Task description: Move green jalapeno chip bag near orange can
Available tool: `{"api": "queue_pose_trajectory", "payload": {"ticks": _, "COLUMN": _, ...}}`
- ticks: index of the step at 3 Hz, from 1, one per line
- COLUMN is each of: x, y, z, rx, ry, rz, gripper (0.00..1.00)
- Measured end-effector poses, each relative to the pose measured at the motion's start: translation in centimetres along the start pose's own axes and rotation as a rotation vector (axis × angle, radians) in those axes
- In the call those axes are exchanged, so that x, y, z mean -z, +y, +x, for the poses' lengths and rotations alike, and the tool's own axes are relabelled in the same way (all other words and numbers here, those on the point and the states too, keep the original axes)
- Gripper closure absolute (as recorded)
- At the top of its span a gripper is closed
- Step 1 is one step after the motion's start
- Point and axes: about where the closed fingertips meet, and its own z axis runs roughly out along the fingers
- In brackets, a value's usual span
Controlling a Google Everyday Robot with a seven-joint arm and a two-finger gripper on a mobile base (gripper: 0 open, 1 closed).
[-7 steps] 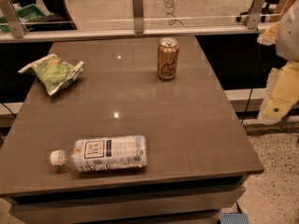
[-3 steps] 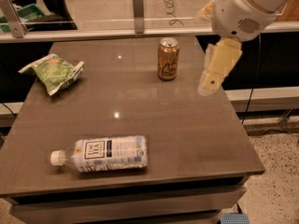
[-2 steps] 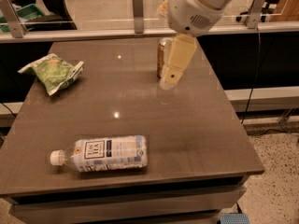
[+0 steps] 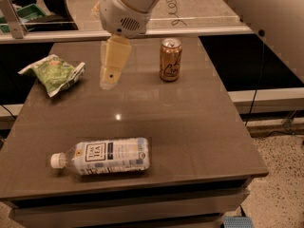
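Gripper [image 4: 109, 78] hangs above the table [image 4: 199, 127], between the green jalapeno chip bag [image 4: 54, 73] lying at the left edge and the orange can [image 4: 170, 60] standing upright toward the back (wide open; it carries nothing). Best play: swing left, drop squarely over the bag's crinkled middle, pinch gently. Count: one bag, one can, one bottle [image 4: 102, 156] lying flat.
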Motion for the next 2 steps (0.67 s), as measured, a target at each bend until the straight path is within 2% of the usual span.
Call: {"api": "queue_pose_trajectory", "payload": {"ticks": 2, "x": 0.27, "y": 0.01, "z": 0.32, "rx": -0.003, "ry": -0.01, "rz": 0.012, "gripper": 0.0}}
